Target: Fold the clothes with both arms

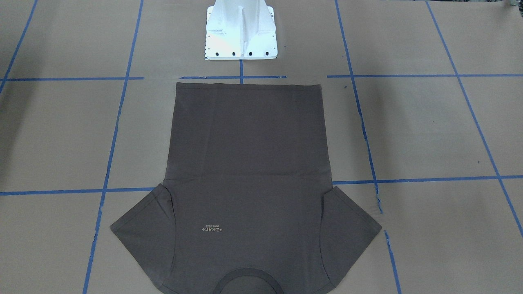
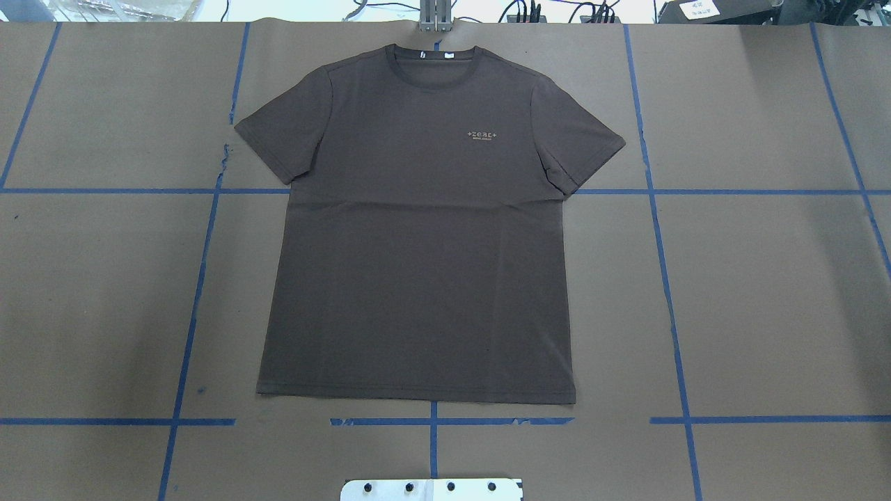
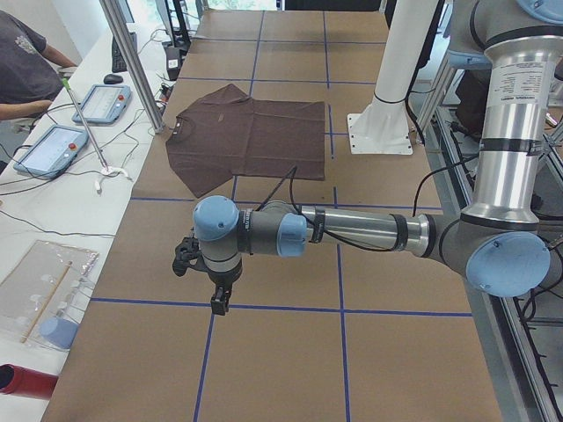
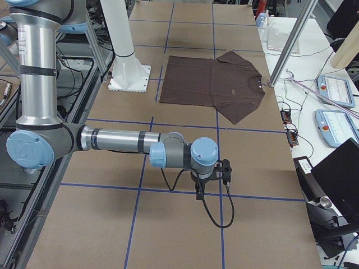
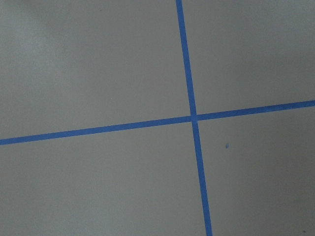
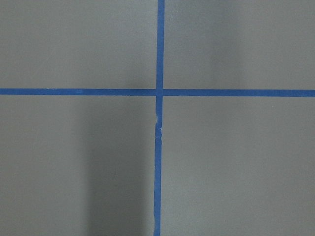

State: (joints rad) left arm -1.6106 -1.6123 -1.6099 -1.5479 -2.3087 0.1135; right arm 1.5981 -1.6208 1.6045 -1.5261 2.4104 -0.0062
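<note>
Exterior left view has the black two-finger left gripper (image 3: pixel 218 294) hanging over a crossing of blue tape lines (image 5: pixel 192 118) on the brown paper-covered desk (image 2: pixel 766 278). I cannot tell whether it is open or closed, and its wrist camera sees no fingers, only paper and tape. Behind it the grey tubular left arm (image 3: pixel 352 230), with light blue joint caps, reaches out level from the robot's side. At the desk's other end the black right gripper (image 4: pixel 201 188) hangs likewise above another tape crossing, carried by the grey right arm (image 4: pixel 118 140); its state is equally unreadable. Both grippers are well apart from the dark grey-brown short-sleeved T-shirt (image 2: pixel 418 229). It lies flat, front up and unfolded in the middle of the desk, sleeves spread. Its hem is towards the white base pedestal (image 1: pixel 241 32) and its darker ribbed collar (image 2: pixel 433 66) towards the far edge. The small pale chest logo (image 2: pixel 485 134) faces up, and small white tags (image 2: pixel 449 53) show inside the neck.
</note>
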